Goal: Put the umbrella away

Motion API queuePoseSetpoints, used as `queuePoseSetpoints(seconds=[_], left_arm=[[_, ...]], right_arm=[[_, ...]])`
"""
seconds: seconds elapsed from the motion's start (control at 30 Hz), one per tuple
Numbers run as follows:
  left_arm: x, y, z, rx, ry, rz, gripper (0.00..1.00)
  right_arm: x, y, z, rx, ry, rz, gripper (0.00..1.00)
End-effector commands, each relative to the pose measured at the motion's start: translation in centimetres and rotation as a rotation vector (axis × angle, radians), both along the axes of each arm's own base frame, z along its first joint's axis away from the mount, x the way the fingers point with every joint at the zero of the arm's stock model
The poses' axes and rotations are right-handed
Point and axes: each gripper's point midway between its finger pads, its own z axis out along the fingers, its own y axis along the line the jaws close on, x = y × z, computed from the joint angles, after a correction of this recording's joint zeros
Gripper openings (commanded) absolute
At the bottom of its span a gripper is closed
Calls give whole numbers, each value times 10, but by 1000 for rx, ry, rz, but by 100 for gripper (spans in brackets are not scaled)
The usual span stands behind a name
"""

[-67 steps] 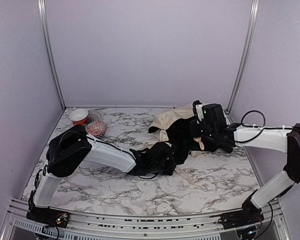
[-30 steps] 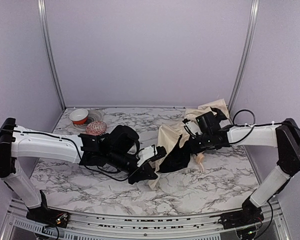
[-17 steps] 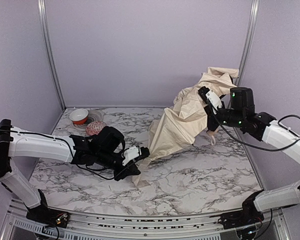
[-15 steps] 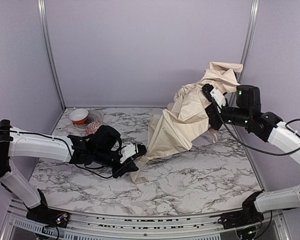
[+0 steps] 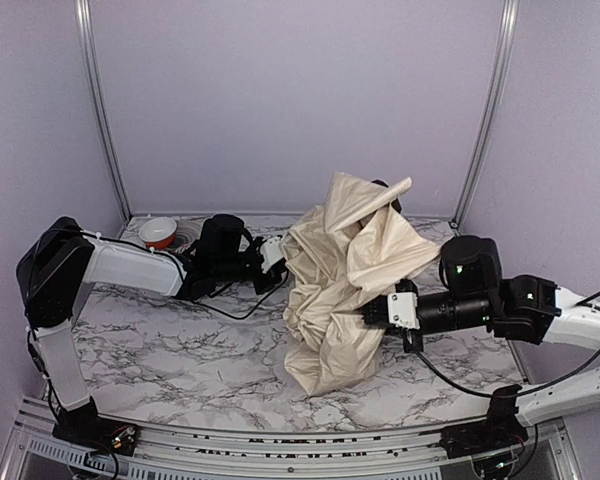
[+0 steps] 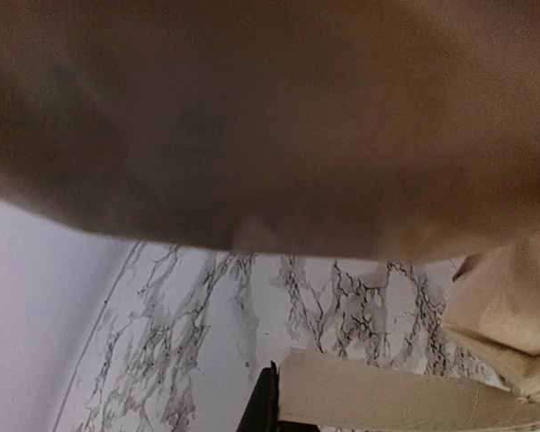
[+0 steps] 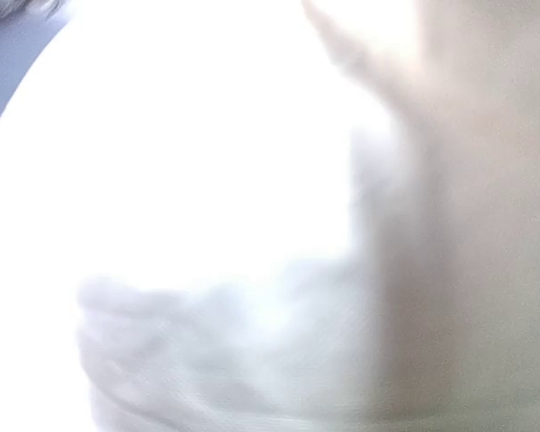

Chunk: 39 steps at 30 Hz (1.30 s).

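Top external view: saw the left gripper (image 5: 276, 257) pressed together against the left edge of the crumpled cream fabric umbrella (image 5: 350, 260), hold unclear. Found the right gripper (image 5: 372, 316) closed, tips buried in its folds. Noted the bundle reared up mid-table, lower end touching the white marbled tabletop (image 5: 180, 340).

White links with black joints are noted on left arm (image 5: 130, 265) and right arm (image 5: 580, 325); black cables (image 5: 230, 315) are routed alongside; green lights (image 5: 458, 268) on right wrist.

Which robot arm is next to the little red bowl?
The left arm, stretched out right beside the red bowl; the right arm sits on the umbrella's other side.
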Motion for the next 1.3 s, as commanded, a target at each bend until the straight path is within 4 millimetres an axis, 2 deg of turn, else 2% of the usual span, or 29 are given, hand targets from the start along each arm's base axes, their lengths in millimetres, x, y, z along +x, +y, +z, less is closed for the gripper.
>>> queuePoseSetpoints(seconds=[0.0, 0.1, 0.2, 0.27, 0.33, 0.4, 0.5, 0.63, 0.77, 0.83, 0.87, 0.97, 1.0, 1.03, 1.13, 1.27], left_arm=[[29, -4, 48, -74, -206, 27, 0], [32, -4, 62, -72, -281, 26, 0], [30, -5, 75, -75, -345, 11, 0], [32, -3, 83, -91, -378, 30, 0], [34, -1, 82, -90, -404, 41, 0], [40, -4, 69, -74, -389, 50, 0], [53, -4, 30, -30, -325, 83, 0], [70, 2, -14, -31, -179, 194, 0], [95, 26, -35, -25, -111, 406, 0], [104, 37, -38, -7, -122, 490, 0], [110, 43, -36, -7, -129, 530, 8], [138, 69, -20, 8, -198, 714, 68], [149, 79, -12, 7, -222, 789, 84], [157, 86, -4, 6, -240, 851, 96], [170, 88, 29, -18, -267, 915, 99], [169, 108, 79, -109, -290, 1035, 99]], right_arm=[[-19, 14, -41, -73, -111, 87, 0], [-21, 22, -89, -167, -83, 81, 0], [-20, 30, -128, -255, -57, 53, 0], [-16, 34, -146, -304, -58, 25, 0], [-13, 38, -159, -340, -61, 14, 0], [-13, 40, -173, -378, -51, 28, 0], [-18, 45, -188, -393, -4, 59, 0], [-25, 55, -195, -367, 163, 107, 0], [-24, 60, -206, -395, 315, 83, 0], [-26, 64, -212, -400, 365, 78, 0], [-27, 65, -216, -406, 389, 74, 0], [-24, 66, -229, -438, 441, 42, 0], [-22, 66, -234, -452, 452, 27, 0], [-20, 64, -242, -474, 467, 12, 0], [-16, 59, -261, -540, 512, -33, 0], [-14, 59, -268, -554, 563, -46, 0]])
